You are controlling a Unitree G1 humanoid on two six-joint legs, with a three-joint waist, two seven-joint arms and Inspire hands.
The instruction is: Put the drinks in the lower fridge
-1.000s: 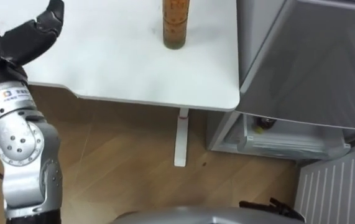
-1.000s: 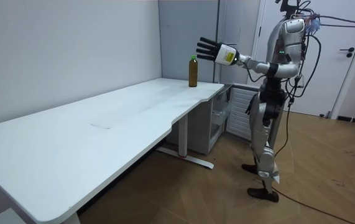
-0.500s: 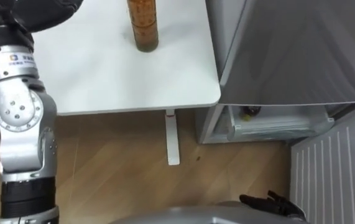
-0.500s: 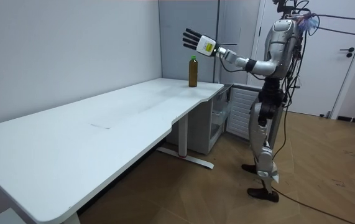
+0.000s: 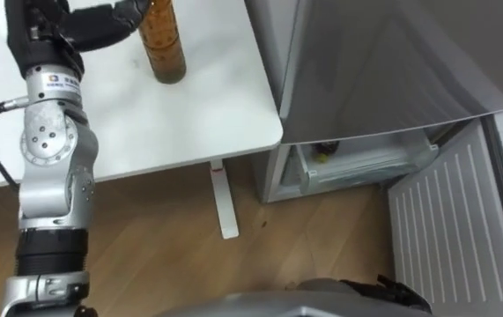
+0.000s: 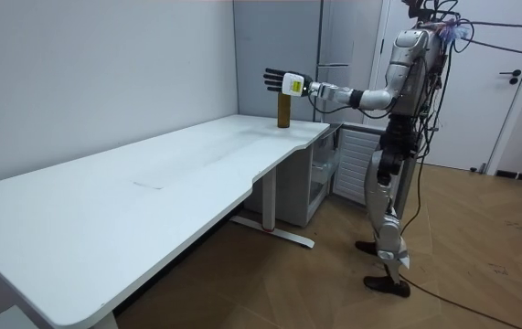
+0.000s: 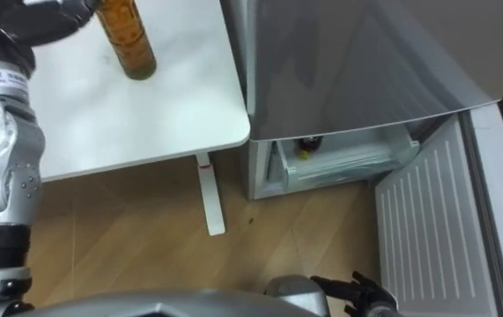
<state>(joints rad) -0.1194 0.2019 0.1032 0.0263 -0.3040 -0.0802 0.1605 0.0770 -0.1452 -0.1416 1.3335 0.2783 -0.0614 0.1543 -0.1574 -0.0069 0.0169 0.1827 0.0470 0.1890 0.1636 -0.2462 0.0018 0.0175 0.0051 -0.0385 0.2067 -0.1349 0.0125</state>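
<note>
On the white table [image 5: 194,110], upright amber bottle [image 5: 163,48] near left hand [image 5: 92,26]

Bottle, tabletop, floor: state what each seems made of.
Bottle: probably clear plastic, maybe glass; amber liquid shows through.
Tabletop: smooth matte white laminate, judging by its even surface and thin rounded edge.
Floor: wood or wood-look planks, with grain and seams.

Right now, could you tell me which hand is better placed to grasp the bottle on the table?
Left. The left hand is stretched out over the white table, open, right beside the bottle. The right hand hangs low by the body, far from it.
</note>
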